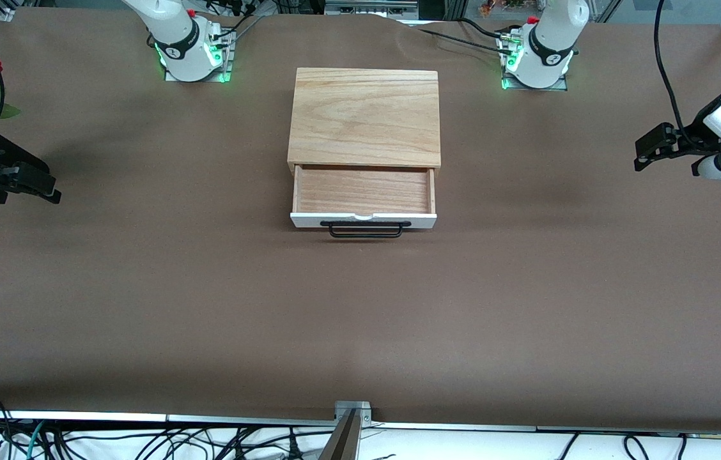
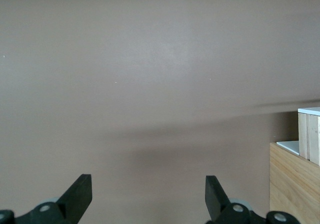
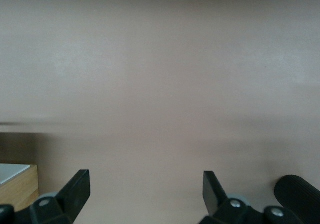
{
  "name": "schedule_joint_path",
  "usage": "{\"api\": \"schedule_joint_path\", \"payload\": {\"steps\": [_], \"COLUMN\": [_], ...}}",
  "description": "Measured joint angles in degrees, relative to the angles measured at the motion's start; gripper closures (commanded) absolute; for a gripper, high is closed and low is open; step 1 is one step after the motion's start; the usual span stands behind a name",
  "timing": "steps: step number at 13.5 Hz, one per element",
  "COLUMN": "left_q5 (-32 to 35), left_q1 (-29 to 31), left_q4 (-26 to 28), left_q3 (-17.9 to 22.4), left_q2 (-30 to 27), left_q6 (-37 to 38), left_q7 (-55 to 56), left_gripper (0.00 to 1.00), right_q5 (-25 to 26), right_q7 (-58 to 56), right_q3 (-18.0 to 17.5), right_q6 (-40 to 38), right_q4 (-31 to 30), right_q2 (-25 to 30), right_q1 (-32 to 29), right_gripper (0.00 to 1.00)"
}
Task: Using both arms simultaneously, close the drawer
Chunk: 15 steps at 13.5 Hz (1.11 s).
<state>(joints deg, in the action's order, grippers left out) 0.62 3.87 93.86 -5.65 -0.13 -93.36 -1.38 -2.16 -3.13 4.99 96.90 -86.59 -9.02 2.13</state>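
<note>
Front view: drawer [image 1: 364,191] open toward camera, handle [image 1: 365,229] crosswise

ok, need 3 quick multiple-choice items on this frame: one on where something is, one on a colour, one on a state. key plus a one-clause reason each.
1. Where does the drawer sit relative to the wooden box?
A. pulled out on the box's side nearer the front camera
B. lying on top of the box
C. standing apart at the right arm's end of the table

2. What colour is the drawer's handle?
A. white
B. black
C. red

3. What state are the two hands in?
A. both shut on the handle
B. one open, one shut on the drawer
C. both open, holding nothing

Answers:
1 A: the tray juts from the box toward the front camera.
2 B: a black wire handle shows against the white front panel.
3 C: the left hand and right hand show spread fingers over bare table.
</note>
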Motion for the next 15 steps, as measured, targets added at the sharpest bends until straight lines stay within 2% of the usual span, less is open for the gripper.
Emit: {"api": "schedule_joint_path", "payload": {"steps": [11,15], "left_q5": [-0.01,-7.82], "left_q1": [0.03,1.13], "left_q4": [0.0,0.01], "left_q3": [0.05,0.47], "left_q2": [0.07,0.1], "left_q6": [-0.01,-0.01], "left_q7": [0.0,0.0], "left_gripper": [0.0,0.0], "right_q5": [0.04,0.01], "right_q7": [0.06,0.56], "right_q3": [0.0,-0.11], "right_q6": [0.0,-0.07], "right_q4": [0.0,-0.21], "right_q2": [-0.08,-1.26], "right_q1": [0.0,0.02], "right_gripper": [0.0,0.0]}}
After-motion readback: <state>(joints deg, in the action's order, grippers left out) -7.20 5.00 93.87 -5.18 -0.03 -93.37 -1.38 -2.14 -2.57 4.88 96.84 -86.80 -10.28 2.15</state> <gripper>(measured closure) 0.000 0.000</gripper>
